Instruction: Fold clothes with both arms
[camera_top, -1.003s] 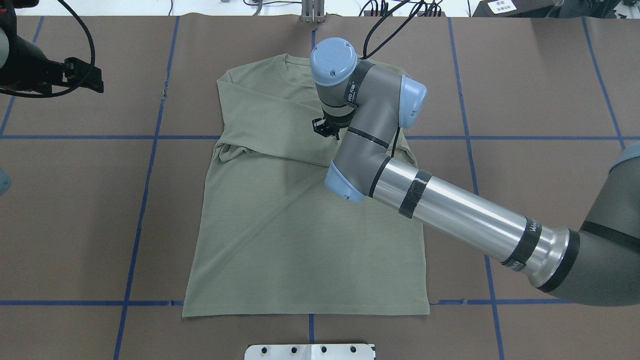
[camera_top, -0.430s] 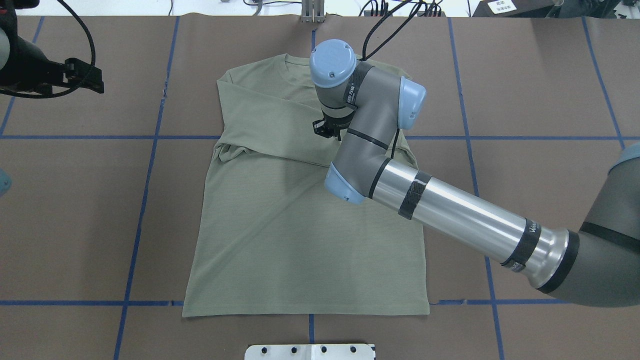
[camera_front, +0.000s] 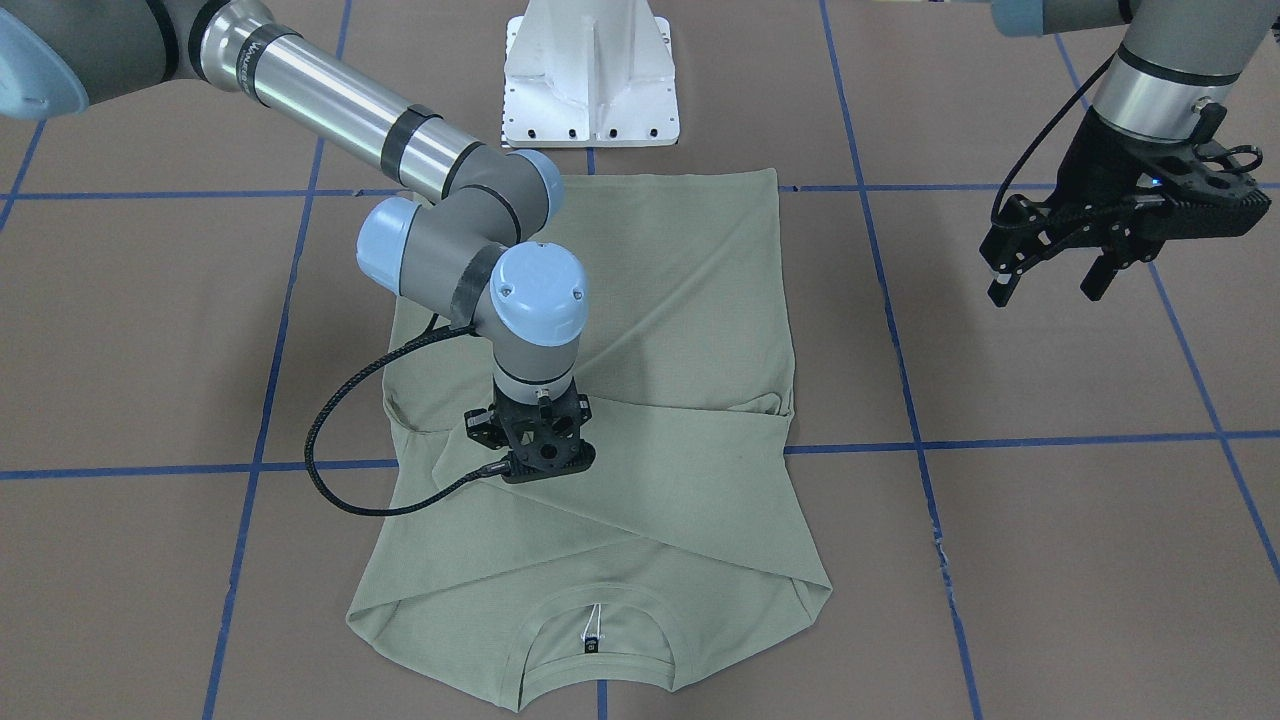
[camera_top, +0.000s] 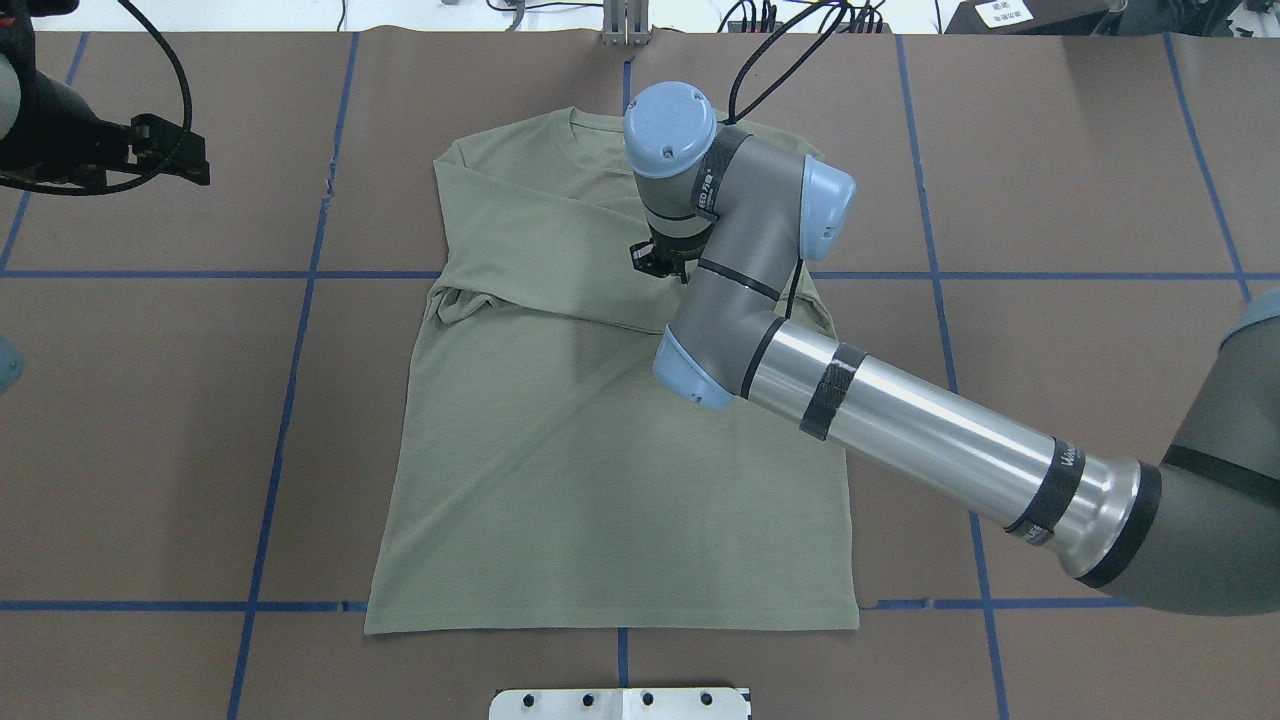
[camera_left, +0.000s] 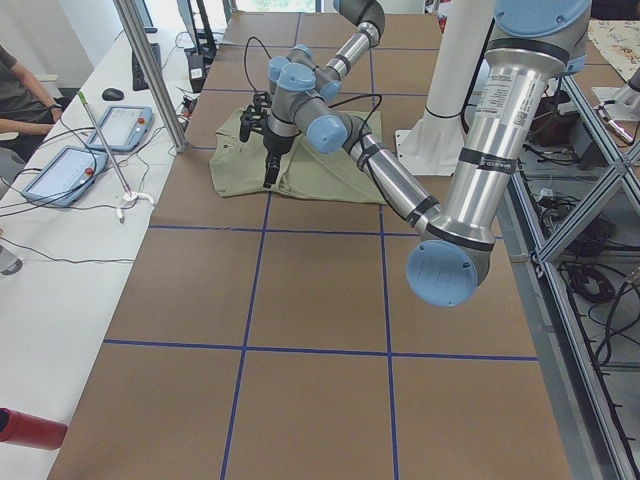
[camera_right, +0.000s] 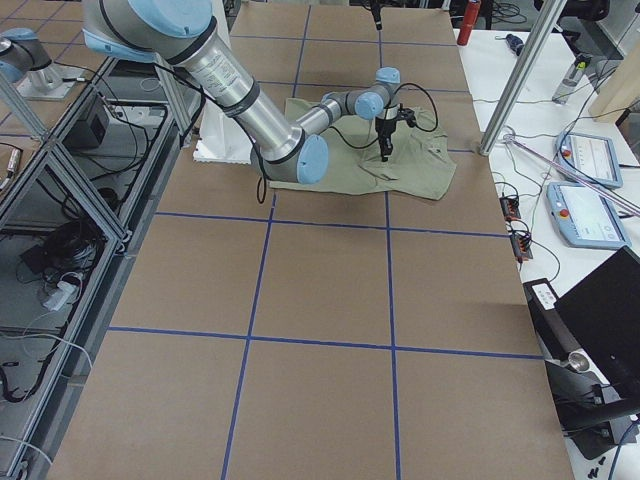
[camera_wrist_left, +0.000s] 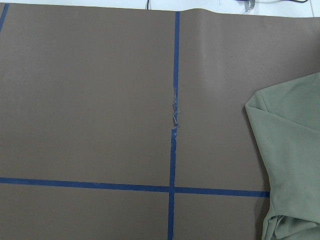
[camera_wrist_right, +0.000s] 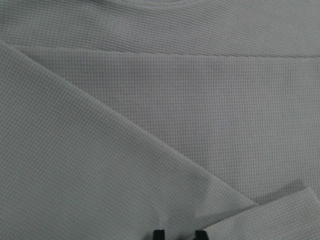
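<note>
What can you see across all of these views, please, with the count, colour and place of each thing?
shirt: one, pale sage green, flat at the table's middle, both sleeves folded across the chest
neck label: one, black, inside the collar
table cover: one, brown, over the whole table
tape lines: several, blue, a grid on the cover
pedestal base: one, white, at the robot's edge by the shirt's hem
tablets: two, grey, on the white side bench
red cylinder: one, on that bench
left arm: one, silver-grey, off the shirt, jaws open above bare cover
right arm: one, silver-grey with blue caps, jaws down at the folded sleeves, grip unclear
</note>
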